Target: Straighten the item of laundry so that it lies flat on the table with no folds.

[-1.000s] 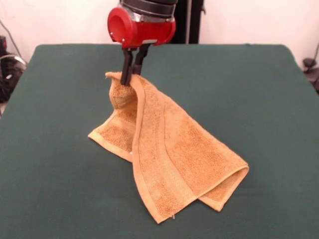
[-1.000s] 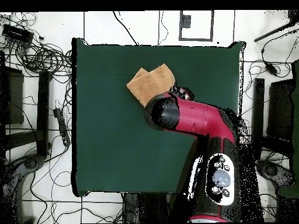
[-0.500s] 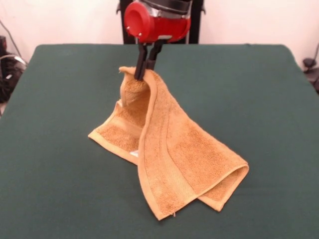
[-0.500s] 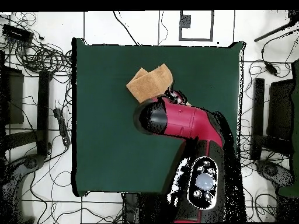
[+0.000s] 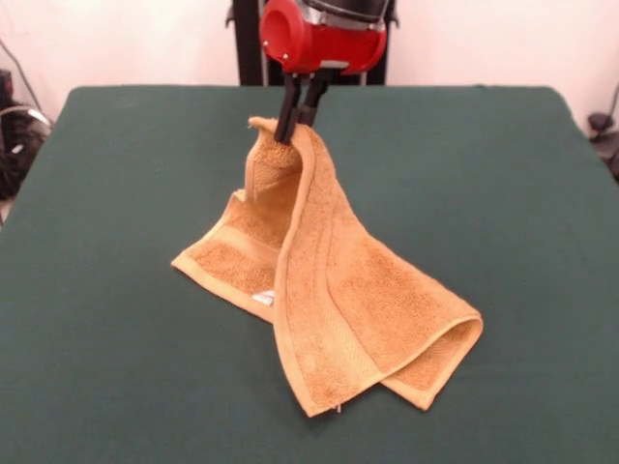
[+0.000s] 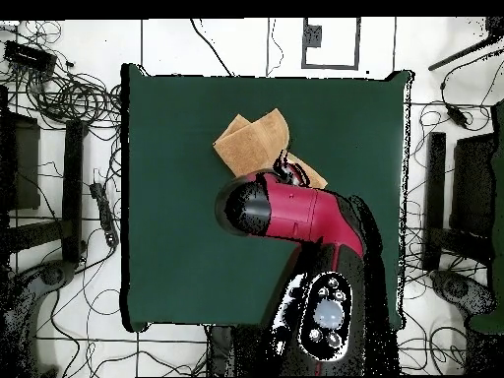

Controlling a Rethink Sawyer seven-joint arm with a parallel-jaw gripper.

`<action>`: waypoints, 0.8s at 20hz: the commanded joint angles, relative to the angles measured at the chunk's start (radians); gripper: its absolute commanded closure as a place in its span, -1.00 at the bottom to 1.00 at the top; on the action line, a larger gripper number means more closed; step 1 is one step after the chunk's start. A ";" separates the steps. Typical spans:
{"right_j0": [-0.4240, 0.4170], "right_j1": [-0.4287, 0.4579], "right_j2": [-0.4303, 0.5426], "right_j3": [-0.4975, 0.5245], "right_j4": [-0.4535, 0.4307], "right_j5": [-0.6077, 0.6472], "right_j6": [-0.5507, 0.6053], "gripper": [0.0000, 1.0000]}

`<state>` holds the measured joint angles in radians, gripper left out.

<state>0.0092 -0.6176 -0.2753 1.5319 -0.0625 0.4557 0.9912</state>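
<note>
- We've got a white wall (image 5: pixel 126 39) behind a big table (image 5: pixel 116 387) in dark green cloth, and from above the floor (image 6: pixel 59 89) around it is a mess of cables.
- The towel (image 5: pixel 338 300) sits around the table's middle in the front view, half lifted and nowhere near flat.
- The gripper (image 5: pixel 298 114) has its two dark fingers pinched tight on one corner of the towel, holding that corner up in the air.
- From the pinched corner the cloth drapes down in a long fold, and the lower end is doubled over on itself on the table, so we can't see what's underneath.
- A little white label (image 5: pixel 263 298) pokes out near the left lower edge, mostly tucked under the fold.
- The arm (image 5: pixel 324 34) is cut off at the top edge in the front view, only the red end showing.
- From overhead the arm covers the gripper and part of the towel, so only the far part of the cloth shows.
</note>
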 commanded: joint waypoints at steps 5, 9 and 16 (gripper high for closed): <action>0.007 0.049 0.047 0.158 0.027 -0.053 0.316 1.00; 0.007 0.064 0.040 0.164 0.022 -0.076 0.323 1.00; 0.039 0.096 0.015 0.169 0.037 -0.084 0.365 1.00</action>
<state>0.0106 -0.6121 -0.2798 1.5848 -0.0658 0.4105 1.0123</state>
